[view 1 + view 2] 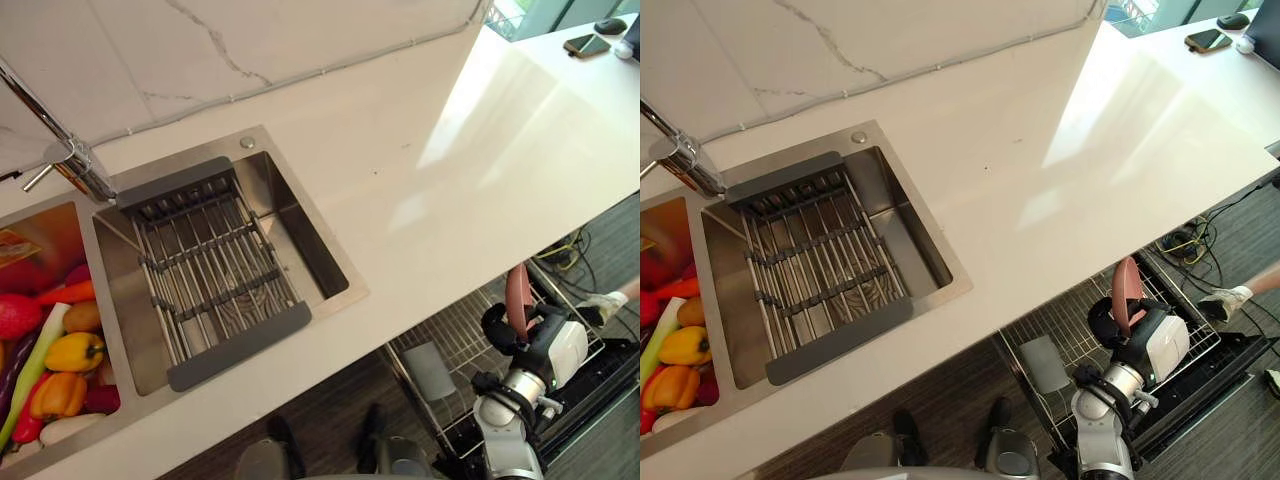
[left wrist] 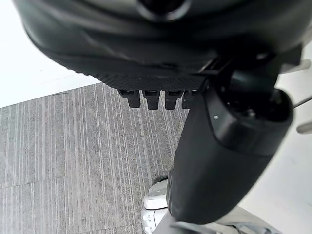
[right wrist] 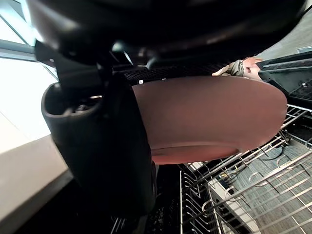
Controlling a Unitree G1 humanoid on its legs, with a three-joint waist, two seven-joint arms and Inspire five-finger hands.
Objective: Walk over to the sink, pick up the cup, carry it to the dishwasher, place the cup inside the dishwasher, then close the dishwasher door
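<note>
My right hand (image 1: 535,340) is shut on a reddish-brown cup (image 3: 209,117), shallow like a dish, with the thumb (image 3: 102,146) across its side. In the eye views the cup (image 1: 517,298) stands on edge above the hand, over the pulled-out wire dishwasher rack (image 1: 1065,325). The open dishwasher door (image 1: 600,375) lies dark below the rack. The steel sink (image 1: 300,215) with a roll-up drying rack over it sits in the white counter to the left, holding no cup. My left hand (image 2: 224,146) hangs over the grey floor with nothing in it.
A person's foot is at the rack's right side. A grey piece (image 1: 430,370) lies in the rack. The counter edge (image 1: 420,315) runs just above the rack. Vegetables (image 1: 60,360) fill the left basin beside the faucet (image 1: 70,160). A phone (image 1: 586,44) lies far right.
</note>
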